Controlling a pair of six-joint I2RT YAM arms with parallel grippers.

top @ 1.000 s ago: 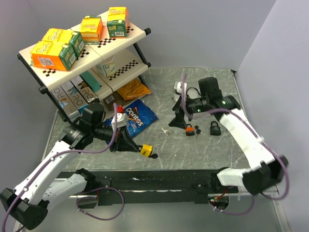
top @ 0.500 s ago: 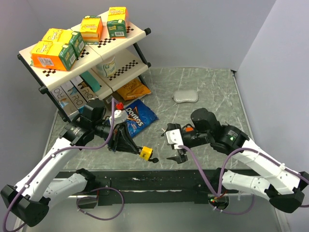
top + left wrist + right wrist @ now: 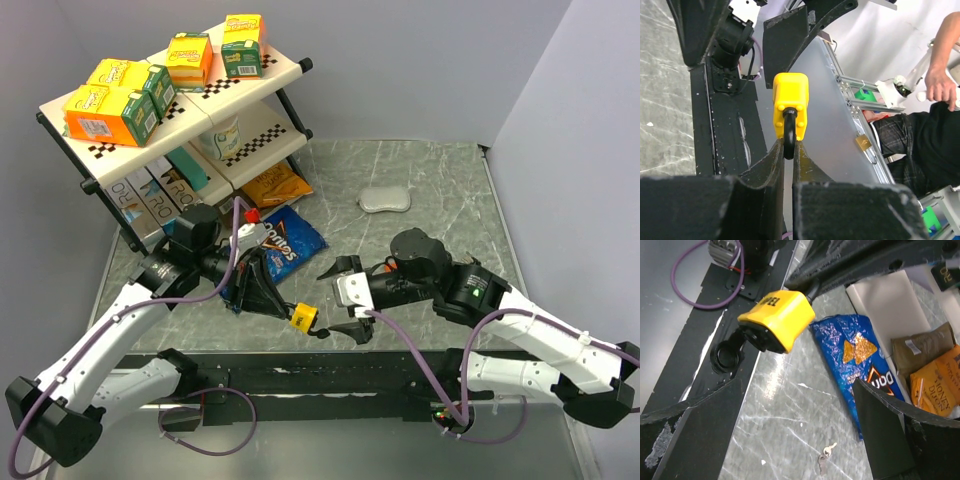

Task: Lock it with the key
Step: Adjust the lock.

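Key (image 3: pixel 824 456) sits in the yellow padlock, left of centre in the right wrist view, its black head sticking out. Left end effector (image 3: pixel 788 150) clamps the padlock's shackle. Right end effector (image 3: pixel 345 298) stands wide and empty. Recommended: move in level towards the padlock and pinch the key's head.

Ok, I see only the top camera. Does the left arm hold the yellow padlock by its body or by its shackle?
Observer: By the shackle. The left wrist view shows the left jaws shut on the black shackle; the yellow padlock sticks out beyond them.
Operator: Do the right jaws carry a key?
Observer: No. The right wrist view shows the right jaws open, nothing between them.
Operator: Any key on the table?
Observer: Maybe. A small pale key-like piece lies on the table beside the Doritos bag.
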